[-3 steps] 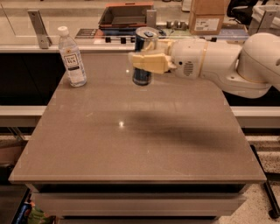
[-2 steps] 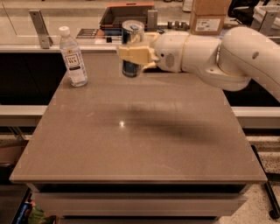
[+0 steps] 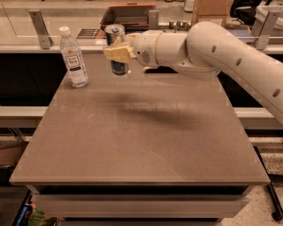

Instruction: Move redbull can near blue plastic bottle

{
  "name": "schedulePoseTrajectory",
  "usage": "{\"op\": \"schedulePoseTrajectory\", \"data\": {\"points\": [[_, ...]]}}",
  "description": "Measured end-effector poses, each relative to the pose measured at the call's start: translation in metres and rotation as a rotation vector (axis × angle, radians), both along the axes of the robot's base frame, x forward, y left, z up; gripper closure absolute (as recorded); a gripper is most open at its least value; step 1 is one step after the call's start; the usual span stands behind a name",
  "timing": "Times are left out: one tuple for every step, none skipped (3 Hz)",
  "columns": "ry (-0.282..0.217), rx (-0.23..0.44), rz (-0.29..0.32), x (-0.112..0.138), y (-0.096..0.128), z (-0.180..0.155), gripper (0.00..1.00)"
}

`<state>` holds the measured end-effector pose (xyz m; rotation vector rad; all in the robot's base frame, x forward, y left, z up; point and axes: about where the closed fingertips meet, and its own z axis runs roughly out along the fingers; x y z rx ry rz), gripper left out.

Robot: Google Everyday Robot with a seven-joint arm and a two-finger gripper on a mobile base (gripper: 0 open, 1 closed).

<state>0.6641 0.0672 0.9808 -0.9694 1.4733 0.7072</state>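
Note:
The redbull can [image 3: 116, 35], blue and silver with a silver top, is held upright in my gripper [image 3: 117, 53] above the far part of the brown table [image 3: 141, 132]. The cream fingers are shut around the can's middle. The blue plastic bottle [image 3: 73, 58], clear with a white cap and a white label, stands upright at the table's far left corner. The can is to the right of the bottle, with a gap of about one bottle width between them. My arm [image 3: 212, 48] reaches in from the right.
Behind the table runs a counter with a dark tray [image 3: 128, 13], a cardboard box [image 3: 214, 9] and metal brackets [image 3: 40, 28]. The arm's shadow lies on the middle of the table.
My gripper has carried the can leftwards, from right of the table's middle toward the bottle, and lowered it somewhat. The bottle has not moved.

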Motion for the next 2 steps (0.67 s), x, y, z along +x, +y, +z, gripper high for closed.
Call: {"op": "schedulePoseTrajectory", "data": {"points": [[-0.005,-0.028,0.026,0.023,0.019,-0.017,1.0],[-0.019,-0.02,0.065,0.036,0.035,-0.029,1.0]]}}
